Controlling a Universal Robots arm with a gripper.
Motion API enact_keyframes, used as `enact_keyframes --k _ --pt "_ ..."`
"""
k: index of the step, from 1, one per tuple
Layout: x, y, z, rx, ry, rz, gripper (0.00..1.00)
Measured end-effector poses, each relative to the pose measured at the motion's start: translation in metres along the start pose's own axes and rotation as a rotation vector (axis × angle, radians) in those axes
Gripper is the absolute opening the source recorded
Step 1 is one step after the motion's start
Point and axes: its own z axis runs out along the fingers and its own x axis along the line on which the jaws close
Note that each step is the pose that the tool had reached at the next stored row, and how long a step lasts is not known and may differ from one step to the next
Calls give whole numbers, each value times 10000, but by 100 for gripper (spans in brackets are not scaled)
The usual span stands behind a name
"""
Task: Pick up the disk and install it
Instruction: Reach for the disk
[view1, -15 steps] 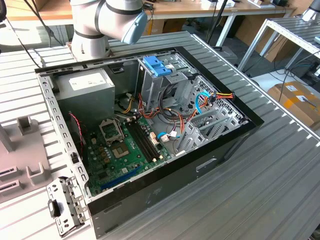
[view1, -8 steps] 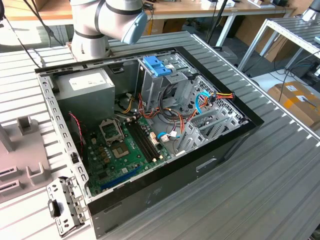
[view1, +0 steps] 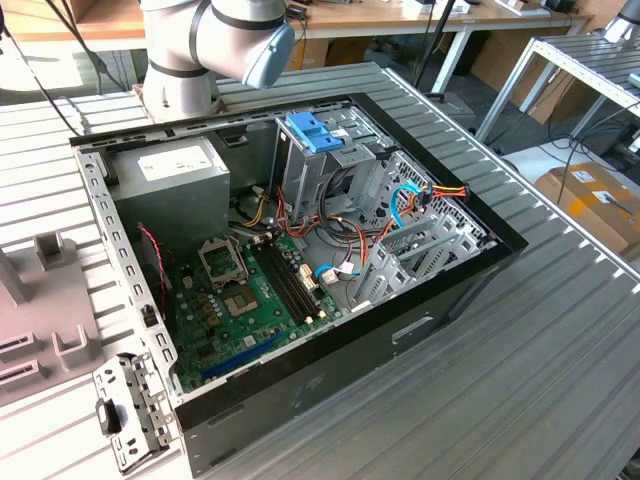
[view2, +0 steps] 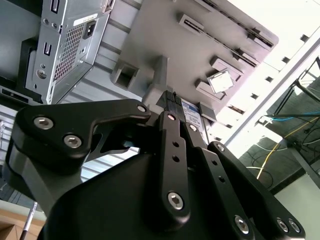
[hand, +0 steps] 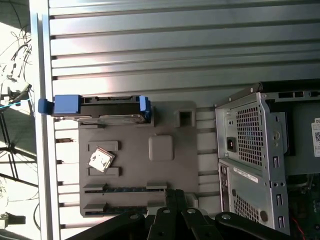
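The disk (hand: 107, 107) stands on its edge at one end of a grey fixture plate (hand: 130, 165), dark metal held in a light blue carrier bracket. In the second wrist view a strip of the disk's white-and-blue label (view2: 190, 108) peeks out just past my fingertips. My gripper (hand: 177, 196) hovers above the middle of the plate, apart from the disk, shut with nothing in it. It reaches close up toward the plate in the second wrist view (view2: 183, 123). The open computer case (view1: 300, 250) holds a metal drive cage with a fixed blue latch (view1: 313, 131).
The fixture plate (view1: 40, 310) lies at the exterior view's left, beside the case. A small processor chip (hand: 101, 160) and slotted holders sit on it. The case's rear panel (hand: 250, 150) is close by. The arm's base (view1: 190, 60) stands behind the case on a ribbed metal table (view1: 560, 340).
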Motion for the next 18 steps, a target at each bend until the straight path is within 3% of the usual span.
enact_keyframes --k 18 --pt "55 -4 -1 2 1 1 11"
